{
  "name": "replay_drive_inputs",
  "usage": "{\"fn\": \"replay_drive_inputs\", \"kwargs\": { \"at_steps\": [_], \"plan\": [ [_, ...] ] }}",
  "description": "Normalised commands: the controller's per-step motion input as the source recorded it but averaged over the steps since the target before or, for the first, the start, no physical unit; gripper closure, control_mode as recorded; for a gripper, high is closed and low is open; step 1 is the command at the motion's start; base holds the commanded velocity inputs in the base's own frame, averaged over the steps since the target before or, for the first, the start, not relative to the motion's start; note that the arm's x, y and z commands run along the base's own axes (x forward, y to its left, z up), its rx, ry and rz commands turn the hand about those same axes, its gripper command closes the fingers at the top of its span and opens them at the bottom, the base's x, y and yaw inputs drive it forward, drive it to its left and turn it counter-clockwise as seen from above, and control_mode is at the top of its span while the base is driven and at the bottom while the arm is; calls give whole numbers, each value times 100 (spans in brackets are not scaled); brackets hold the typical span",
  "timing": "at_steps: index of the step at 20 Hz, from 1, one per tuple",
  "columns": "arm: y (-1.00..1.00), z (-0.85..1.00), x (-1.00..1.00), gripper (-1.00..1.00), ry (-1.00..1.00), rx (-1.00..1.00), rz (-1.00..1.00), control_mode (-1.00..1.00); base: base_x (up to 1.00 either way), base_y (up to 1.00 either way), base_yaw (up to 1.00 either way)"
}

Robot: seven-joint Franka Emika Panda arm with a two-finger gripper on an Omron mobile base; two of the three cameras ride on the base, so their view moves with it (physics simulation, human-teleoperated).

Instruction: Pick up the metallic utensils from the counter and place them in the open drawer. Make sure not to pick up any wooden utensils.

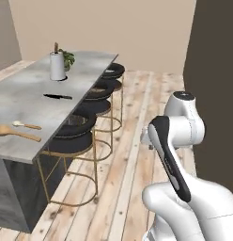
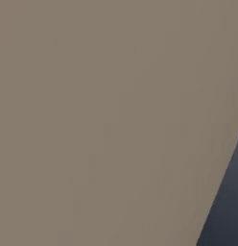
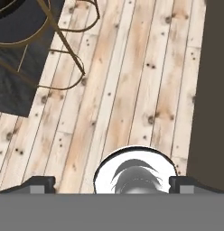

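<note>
The counter [image 1: 29, 101] is a long slab of light grey marbled stone at the left. A slim black knife [image 1: 57, 97] lies on it near the middle. Closer to the front edge lie a large tan wooden spoon [image 1: 17, 133] and a shorter wooden-handled one with a pale head [image 1: 25, 124]. The open drawer is out of view. My arm is folded at the right, well away from the counter. My gripper [image 3: 112, 185] hangs over the plank floor, its fingertips [image 3: 41, 184] wide apart and open, with nothing between them.
Black-seated bar stools [image 1: 73, 134] on gold wire legs line the counter's right side. A white canister [image 1: 57, 67] with a small plant stands at the counter's far end. A dark wall [image 1: 214, 70] rises at the right. Light wood floor [image 1: 132, 122] lies between the two.
</note>
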Motion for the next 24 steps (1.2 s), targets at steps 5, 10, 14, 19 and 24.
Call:
{"fn": "replay_drive_inputs", "kwargs": {
  "at_steps": [5, 10, 14, 19, 24],
  "plan": [
    [0, 0, 0, -100, 0, 0, 0, 100, 45, -97, 61],
    [0, 0, 0, -100, 0, 0, 0, 100, 46, -100, 54],
    [0, 0, 0, -100, 0, 0, 0, 100, 70, -100, 44],
    [0, 0, 0, -100, 0, 0, 0, 100, 73, -89, 52],
    [0, 0, 0, -100, 0, 0, 0, 100, 67, -80, 59]
  ]
}}
